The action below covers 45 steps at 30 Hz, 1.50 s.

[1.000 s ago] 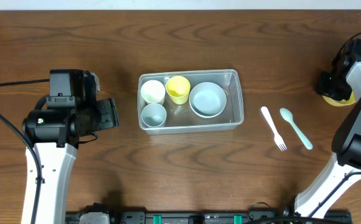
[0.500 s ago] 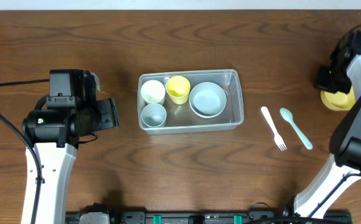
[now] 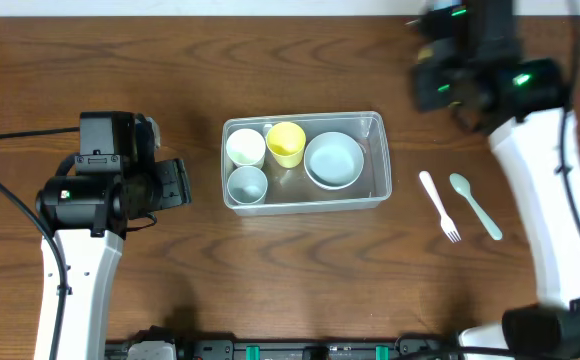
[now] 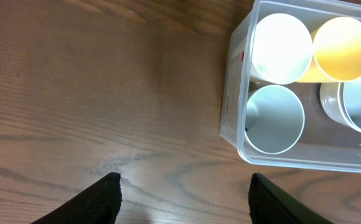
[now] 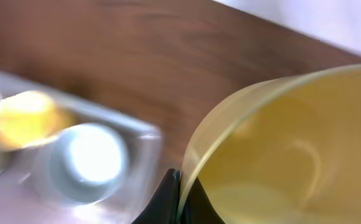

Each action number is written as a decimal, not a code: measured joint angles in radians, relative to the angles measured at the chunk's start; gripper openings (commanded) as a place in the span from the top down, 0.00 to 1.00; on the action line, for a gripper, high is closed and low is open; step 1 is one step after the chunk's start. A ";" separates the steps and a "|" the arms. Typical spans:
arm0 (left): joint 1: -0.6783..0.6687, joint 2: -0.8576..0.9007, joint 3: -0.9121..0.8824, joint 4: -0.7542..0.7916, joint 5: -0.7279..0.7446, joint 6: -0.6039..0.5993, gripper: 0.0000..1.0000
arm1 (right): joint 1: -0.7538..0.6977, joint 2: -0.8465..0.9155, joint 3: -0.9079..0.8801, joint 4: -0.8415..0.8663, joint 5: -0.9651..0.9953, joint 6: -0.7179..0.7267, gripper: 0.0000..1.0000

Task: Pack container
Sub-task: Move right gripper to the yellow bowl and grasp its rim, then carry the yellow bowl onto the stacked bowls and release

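Observation:
The clear rectangular container (image 3: 377,186) sits mid-table and holds a white cup (image 3: 245,147), a yellow cup (image 3: 286,143), a pale blue cup (image 3: 247,184) and a white bowl (image 3: 333,160). My right gripper (image 3: 442,86) hovers, blurred, just beyond the container's far right corner. In the right wrist view it (image 5: 179,193) is shut on the rim of a yellow bowl (image 5: 292,155), with the container (image 5: 144,134) blurred below left. My left gripper (image 3: 182,183) is open and empty left of the container; the left wrist view shows its fingers (image 4: 183,199) apart over bare wood, near the container (image 4: 230,112).
A white fork (image 3: 439,206) and a pale green spoon (image 3: 475,205) lie side by side on the table right of the container. The table's far edge meets a white strip at the top.
My right arm has swung from the far right edge leftward to above the container's far right corner, lifting the yellow bowl off the table. The left arm has not moved.

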 measured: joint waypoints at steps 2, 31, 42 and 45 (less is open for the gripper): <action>0.000 0.000 0.000 -0.001 0.000 0.000 0.34 | 0.091 -0.002 0.000 -0.024 0.007 -0.015 0.99; 0.000 0.000 0.000 -0.007 0.000 0.000 0.34 | 0.344 0.325 -0.004 -0.114 0.045 -0.029 0.68; 0.000 0.000 0.000 -0.008 0.000 0.000 0.34 | 0.344 0.325 -0.004 -0.114 0.054 0.001 0.72; 0.000 0.000 0.000 -0.008 0.000 0.000 0.34 | 0.338 0.323 -0.004 -0.113 0.087 0.075 0.69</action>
